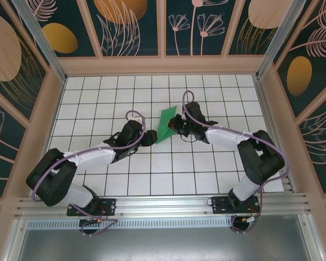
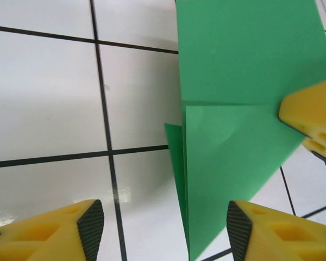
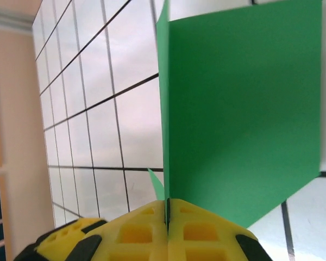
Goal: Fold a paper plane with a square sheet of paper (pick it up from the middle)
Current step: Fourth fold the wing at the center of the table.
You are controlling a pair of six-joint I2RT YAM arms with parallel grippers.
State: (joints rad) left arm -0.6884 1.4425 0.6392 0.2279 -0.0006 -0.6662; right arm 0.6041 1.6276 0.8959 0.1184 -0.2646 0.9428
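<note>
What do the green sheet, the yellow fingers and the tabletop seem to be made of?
The green sheet: thin matte paper, going by its crisp creases. Fingers of the left hand: yellow moulded plastic with hollow cells; dark pads look rubbery. Tabletop: glossy white gridded surface that mirrors light; material unclear.

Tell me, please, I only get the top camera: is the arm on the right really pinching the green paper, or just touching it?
Observer: Pinching. In the right wrist view the right gripper is shut on the folded green paper, at its edge.
Operator: What about the other one?
Observer: In the left wrist view the left gripper is open, jaws wide apart, with the paper's pointed end between them, not clamped.
</note>
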